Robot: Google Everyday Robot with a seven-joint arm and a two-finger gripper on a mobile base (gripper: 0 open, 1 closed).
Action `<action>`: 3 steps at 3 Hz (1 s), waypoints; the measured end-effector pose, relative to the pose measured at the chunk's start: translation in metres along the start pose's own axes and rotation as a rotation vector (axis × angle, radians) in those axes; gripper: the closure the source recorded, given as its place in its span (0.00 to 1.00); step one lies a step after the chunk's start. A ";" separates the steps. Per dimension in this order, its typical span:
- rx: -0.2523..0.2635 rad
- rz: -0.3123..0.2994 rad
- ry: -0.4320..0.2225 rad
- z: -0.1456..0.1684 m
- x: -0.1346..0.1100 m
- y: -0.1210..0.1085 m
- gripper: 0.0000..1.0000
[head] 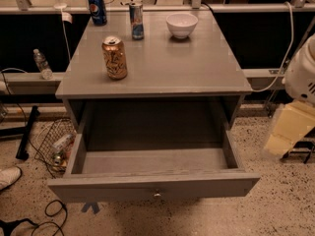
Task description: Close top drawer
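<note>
The top drawer (152,187) of the grey cabinet is pulled far out toward me and its inside looks empty. Its flat grey front carries one small round metal knob (157,194) at the centre. My arm shows at the right edge as a white rounded part (302,75). Below it is a pale yellow part that I take for the gripper (289,129). The gripper hangs to the right of the drawer, apart from it, above the floor.
On the cabinet top (197,68) stand a gold can (114,57), a blue can (97,8), a slim can (136,20) and a white bowl (181,24). A wire basket (51,144), cables and a shoe (9,176) lie on the floor at the left.
</note>
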State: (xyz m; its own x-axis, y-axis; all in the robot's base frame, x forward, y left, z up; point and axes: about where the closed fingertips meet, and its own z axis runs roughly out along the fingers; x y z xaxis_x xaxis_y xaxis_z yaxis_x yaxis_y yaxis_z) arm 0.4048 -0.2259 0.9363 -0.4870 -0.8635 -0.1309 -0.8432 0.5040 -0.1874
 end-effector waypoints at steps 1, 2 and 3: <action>-0.053 0.081 0.055 0.024 0.017 0.010 0.00; -0.083 0.146 0.118 0.046 0.028 0.021 0.00; -0.109 0.207 0.185 0.069 0.039 0.036 0.00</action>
State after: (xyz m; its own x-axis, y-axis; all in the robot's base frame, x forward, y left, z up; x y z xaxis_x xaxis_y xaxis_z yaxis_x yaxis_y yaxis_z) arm 0.3707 -0.2401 0.8572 -0.6757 -0.7367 0.0259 -0.7365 0.6731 -0.0680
